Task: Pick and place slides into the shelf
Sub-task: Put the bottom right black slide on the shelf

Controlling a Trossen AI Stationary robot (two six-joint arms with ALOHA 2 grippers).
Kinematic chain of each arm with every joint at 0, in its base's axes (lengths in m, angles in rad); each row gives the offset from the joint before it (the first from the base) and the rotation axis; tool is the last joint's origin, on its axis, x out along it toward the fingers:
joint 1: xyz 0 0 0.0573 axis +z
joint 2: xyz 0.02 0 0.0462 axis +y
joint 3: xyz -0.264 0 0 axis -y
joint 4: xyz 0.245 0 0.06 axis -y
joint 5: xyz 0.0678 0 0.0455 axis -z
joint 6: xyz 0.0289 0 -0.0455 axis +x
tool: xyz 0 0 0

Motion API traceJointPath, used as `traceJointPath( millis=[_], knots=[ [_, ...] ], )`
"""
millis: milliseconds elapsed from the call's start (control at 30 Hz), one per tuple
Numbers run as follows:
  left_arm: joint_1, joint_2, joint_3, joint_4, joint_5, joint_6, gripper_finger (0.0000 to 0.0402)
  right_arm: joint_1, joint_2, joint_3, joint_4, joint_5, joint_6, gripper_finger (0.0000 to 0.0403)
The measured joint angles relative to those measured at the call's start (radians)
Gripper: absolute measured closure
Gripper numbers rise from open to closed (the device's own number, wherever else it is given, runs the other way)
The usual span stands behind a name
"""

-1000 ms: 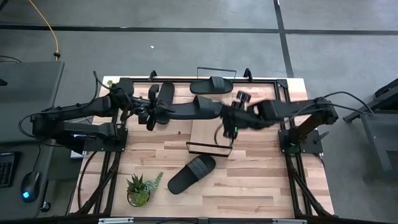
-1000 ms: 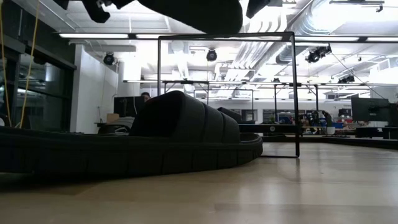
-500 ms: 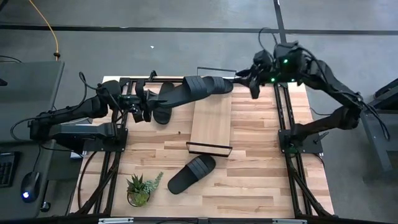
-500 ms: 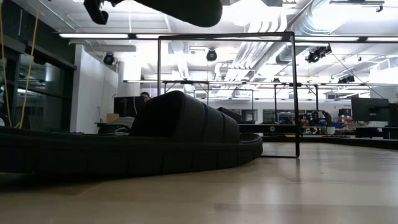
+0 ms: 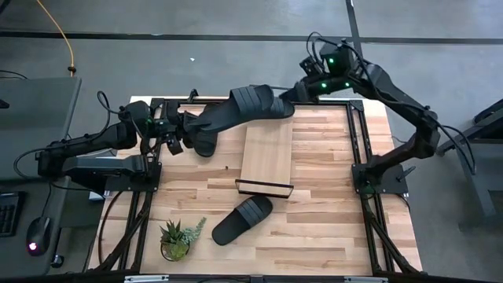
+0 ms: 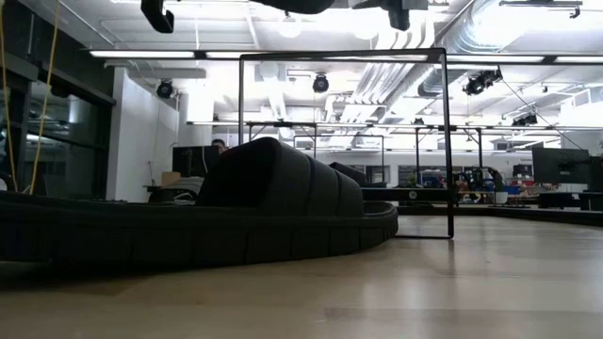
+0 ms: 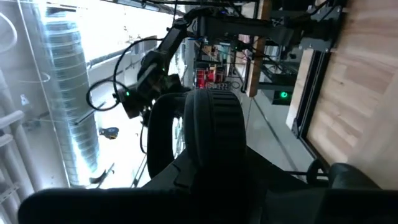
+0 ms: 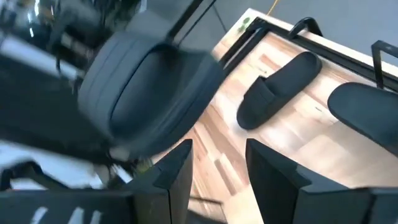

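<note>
Left gripper (image 5: 182, 130) pinches the heel of a raised slide (image 5: 236, 110), held high beside the shelf (image 5: 267, 153). Right gripper (image 5: 302, 90) hangs nearby, fingers spread, empty. Risk: long overhang on an end grip; slide may pivot or slip and miss the board.

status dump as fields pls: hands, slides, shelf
left hand: far-left of table, shut on raised black slip-on slide
right hand: open, empty, up over the far edge near the raised slide's other end
shelf: light-wood board in thin black wire frame, mid-table, one black slide on its far end
second black slide: on the table just below the left hand
third black slide: flat on the table, in front of the shelf
extra: small green potted plant, front-left
</note>
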Motion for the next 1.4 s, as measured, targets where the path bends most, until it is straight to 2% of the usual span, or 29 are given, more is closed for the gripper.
traceJointPath(
  millis=[100, 200, 433, 733, 1400],
  knots=[
    [0.000, 0.000, 0.000, -0.001, -0.001, 0.002, 0.0351, -0.028, 0.018, 0.000, 0.057, -0.008, 0.112, 0.0262],
    [0.000, 0.000, 0.000, -0.005, -0.003, 0.002, 0.0351, -0.046, 0.021, 0.000, 0.103, -0.050, 0.114, 0.0262],
    [0.000, 0.011, 0.000, -0.013, -0.003, 0.002, 0.0351, -0.036, 0.028, 0.000, 0.138, -0.049, 0.139, 0.0262],
    [0.000, 0.045, 0.000, 0.009, -0.022, 0.024, 0.0351, 0.011, 0.067, 0.000, 0.137, -0.039, 0.160, 0.0262],
    [0.000, 0.038, 0.000, 0.023, -0.022, 0.023, 0.0351, 0.011, 0.070, 0.000, 0.066, -0.031, 0.164, 0.0262]
  ],
)
